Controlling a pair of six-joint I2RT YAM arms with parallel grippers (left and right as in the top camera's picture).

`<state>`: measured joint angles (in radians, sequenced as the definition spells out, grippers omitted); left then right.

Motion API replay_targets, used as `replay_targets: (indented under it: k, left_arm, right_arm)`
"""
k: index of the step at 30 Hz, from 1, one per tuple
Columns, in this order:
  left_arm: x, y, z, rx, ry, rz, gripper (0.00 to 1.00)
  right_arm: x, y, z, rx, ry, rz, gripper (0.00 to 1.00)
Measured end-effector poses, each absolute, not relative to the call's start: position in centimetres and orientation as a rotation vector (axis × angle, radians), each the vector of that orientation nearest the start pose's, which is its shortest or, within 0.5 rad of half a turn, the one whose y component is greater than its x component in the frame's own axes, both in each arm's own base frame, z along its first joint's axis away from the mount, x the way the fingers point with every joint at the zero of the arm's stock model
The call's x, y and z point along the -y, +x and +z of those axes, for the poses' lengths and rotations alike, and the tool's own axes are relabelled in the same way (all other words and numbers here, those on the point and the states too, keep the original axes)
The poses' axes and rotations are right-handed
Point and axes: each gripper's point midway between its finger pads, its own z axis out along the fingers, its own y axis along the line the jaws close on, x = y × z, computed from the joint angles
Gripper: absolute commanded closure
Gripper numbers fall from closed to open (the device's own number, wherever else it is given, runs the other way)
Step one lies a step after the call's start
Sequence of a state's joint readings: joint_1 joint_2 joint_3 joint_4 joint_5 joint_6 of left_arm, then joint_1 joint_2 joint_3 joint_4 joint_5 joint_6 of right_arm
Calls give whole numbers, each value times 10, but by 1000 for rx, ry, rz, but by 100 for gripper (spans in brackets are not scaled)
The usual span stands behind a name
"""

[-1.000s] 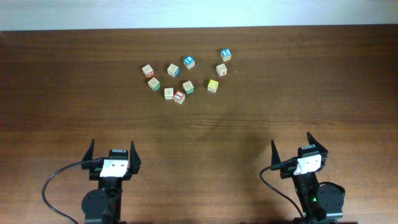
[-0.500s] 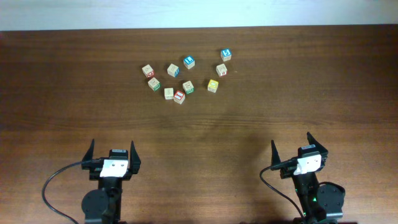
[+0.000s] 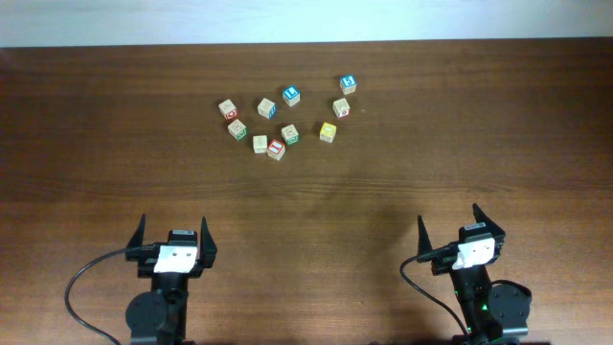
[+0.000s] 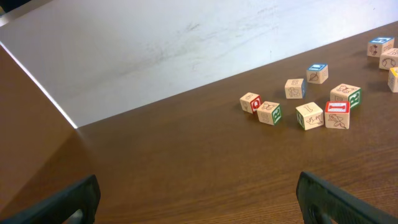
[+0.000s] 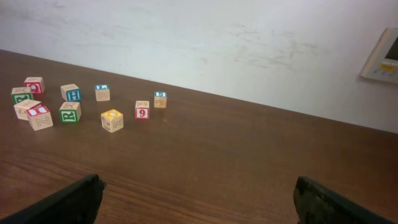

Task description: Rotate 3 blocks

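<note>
3 sit askew | red-topped block (image 3: 276, 149) | green-marked block (image 3: 290, 133) | yellow-topped block (image 3: 329, 131)

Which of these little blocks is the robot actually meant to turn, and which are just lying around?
Likely for the job: red-topped cube; green-marked cube; yellow-faced cube.

Just lying about: rear blue-topped cube; rightmost blue-topped cube; cube with a red 9.

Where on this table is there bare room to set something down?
Bare table lies between the block cluster and the left gripper and right gripper, and either side of the cluster. Crowded only inside that cluster.
</note>
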<state>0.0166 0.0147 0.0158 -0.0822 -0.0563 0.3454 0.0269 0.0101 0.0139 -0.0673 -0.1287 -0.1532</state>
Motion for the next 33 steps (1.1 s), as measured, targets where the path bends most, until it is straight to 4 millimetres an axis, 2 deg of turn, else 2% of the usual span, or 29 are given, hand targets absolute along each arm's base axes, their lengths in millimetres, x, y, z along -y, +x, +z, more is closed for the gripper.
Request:
replay_targets:
  k: [15,18,23,28,31,32,33]
  left_arm:
    - [-14,246,158,-1646,230,321,1]
    - [-6,246,158,-1638,262,286,1]
    - [18,245,161,-1603,339,146,1]
    - [33,243,163,-1591,362,32,1]
    - [41,240,183,-1567,383,-15,1]
    - [43,240,198,-1559,387,-22,1]
    - [43,240,206,-1555,390,-25,1]
  right_arm:
    - [-29,244,162,-1615,-245,9,2]
    - [-32,244,165,-1600,-259,24,2]
    - [-50,240,184,-1505,-338,95,2]
    - [-59,236,199,-1444,-358,159,2]
    - [-63,232,208,-1434,-345,213,2]
    - [-66,227,226,-1406,-344,234,2]
    - [-67,224,239,-1381,-347,240,2]
